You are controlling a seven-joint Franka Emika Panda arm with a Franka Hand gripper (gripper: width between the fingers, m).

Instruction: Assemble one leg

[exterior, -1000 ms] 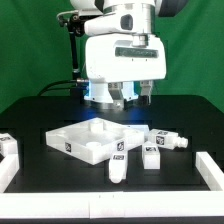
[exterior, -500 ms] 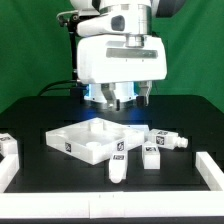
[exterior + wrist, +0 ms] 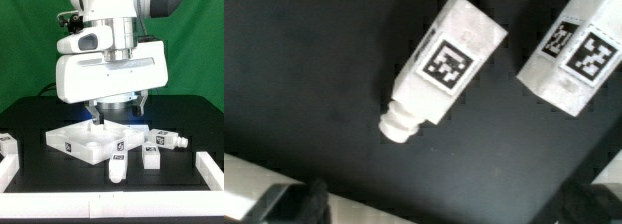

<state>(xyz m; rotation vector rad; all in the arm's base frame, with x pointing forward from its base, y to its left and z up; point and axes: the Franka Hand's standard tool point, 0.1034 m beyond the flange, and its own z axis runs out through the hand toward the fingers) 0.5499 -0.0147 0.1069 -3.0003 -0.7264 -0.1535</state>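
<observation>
backdrop: green wall | tabletop: matte black | light: even

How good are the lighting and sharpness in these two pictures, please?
Exterior view: evenly lit, fairly sharp, a bluish glow under the wrist falling on the white panel. Wrist view: soft; the leg has a legible but fuzzy-edged tag, and the near gripper finger is out of focus.

- Colours on your feed?
- I read the table as black and the backdrop as green. The leg is white, bearing a black-and-white square tag.
- Remaining items?
- The panel and arm housing are white.
</observation>
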